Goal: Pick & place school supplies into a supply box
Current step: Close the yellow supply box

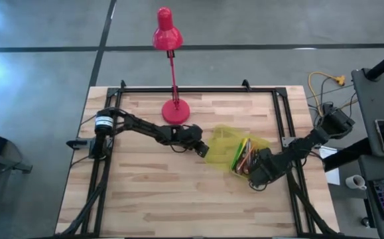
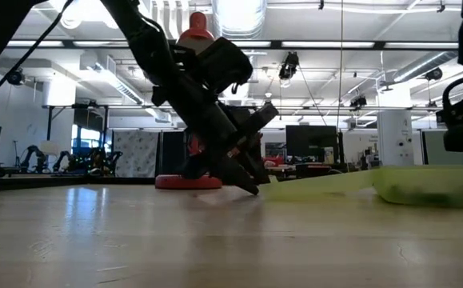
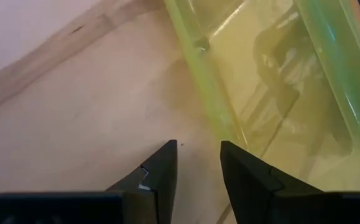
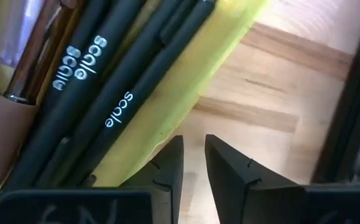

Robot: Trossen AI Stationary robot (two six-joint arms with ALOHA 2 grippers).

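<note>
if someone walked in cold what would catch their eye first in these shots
Most likely the red desk lamp standing at the far edge of the table, bright against the pale wood. Next, the translucent yellow-green supply box near the middle, with pens and pencils lying in its right half. Both grippers sit low at it: the left gripper at its left edge, the right gripper at its near right corner, each with a narrow gap between its fingers.

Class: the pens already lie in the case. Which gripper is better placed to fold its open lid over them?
Probably the left gripper: it sits at the lid edge of the supply box. The right gripper is beside the pens.
</note>
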